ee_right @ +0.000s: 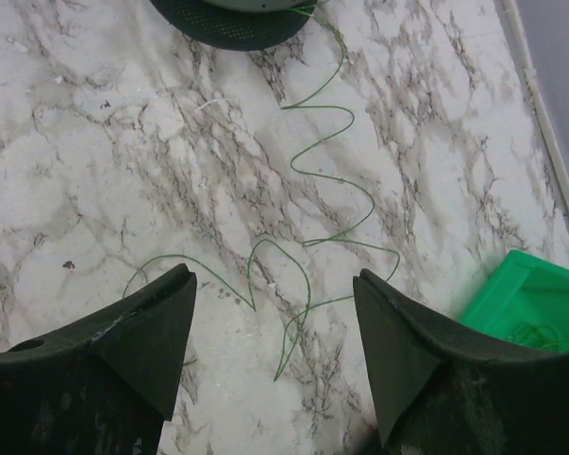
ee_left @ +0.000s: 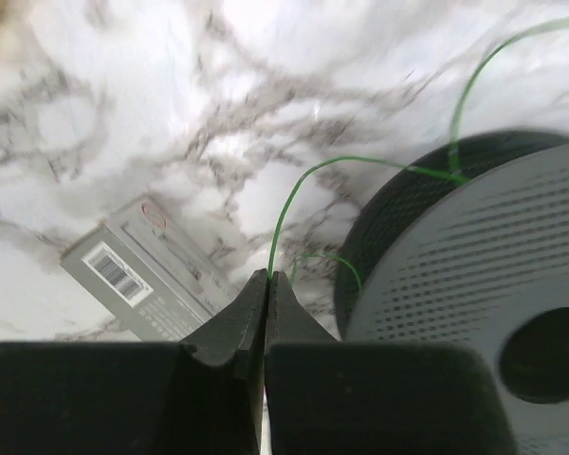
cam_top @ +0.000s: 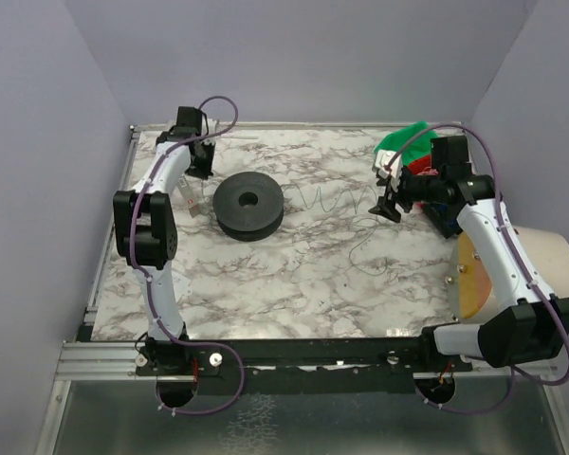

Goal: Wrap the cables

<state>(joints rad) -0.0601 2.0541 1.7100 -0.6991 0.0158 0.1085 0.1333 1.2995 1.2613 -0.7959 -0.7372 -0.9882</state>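
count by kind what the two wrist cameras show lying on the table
spool: 1
small box: 1
green bin: 1
wire: 2 stretches, maybe one strand
total: 5

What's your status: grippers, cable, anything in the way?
Left gripper shut, pinching the thin green cable beside the black spool. Right gripper open above the loose wavy stretch. Small box by the spool, close to the left gripper.
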